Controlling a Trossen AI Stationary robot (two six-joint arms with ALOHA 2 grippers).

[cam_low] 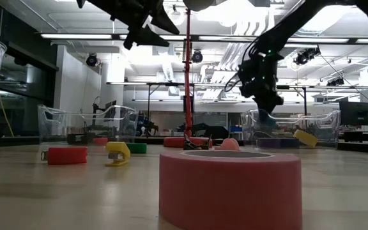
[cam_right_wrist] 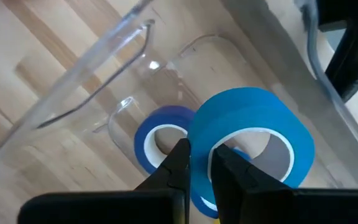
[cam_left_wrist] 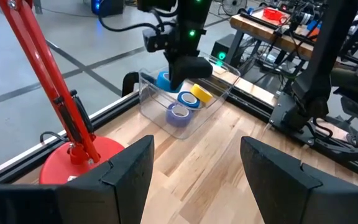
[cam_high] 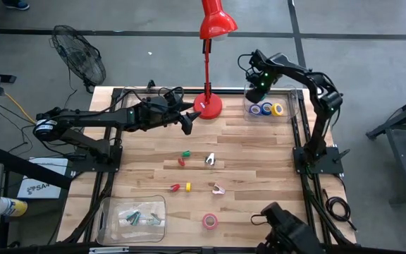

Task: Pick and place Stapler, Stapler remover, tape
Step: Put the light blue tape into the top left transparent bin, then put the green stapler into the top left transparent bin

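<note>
My right gripper (cam_high: 254,94) hangs over the clear bin (cam_high: 292,99) at the far right and is shut on a blue tape roll (cam_right_wrist: 247,118). Blue, purple and yellow rolls (cam_high: 267,109) lie in the bin; they also show in the left wrist view (cam_left_wrist: 185,102). A pink tape roll (cam_high: 210,221) lies flat on the table near the front edge, close in the low view (cam_low: 230,185). My left gripper (cam_high: 189,121) is open and empty, raised beside the red lamp's base (cam_high: 208,106). The small staplers are on the table. My right gripper pinches the blue roll's wall (cam_right_wrist: 199,140) between its two fingers, one finger outside the ring and one inside its open centre. The fingers come from above, pointing down. The roll is lifted clear, tilted, above the rolls in the bin.
Small coloured staplers and two staple removers (cam_high: 210,159) (cam_high: 218,188) lie scattered mid-table. A second clear bin (cam_high: 132,215) with several small items stands at the near left. The red lamp's pole (cam_high: 206,67) rises at the far middle, between the arms.
</note>
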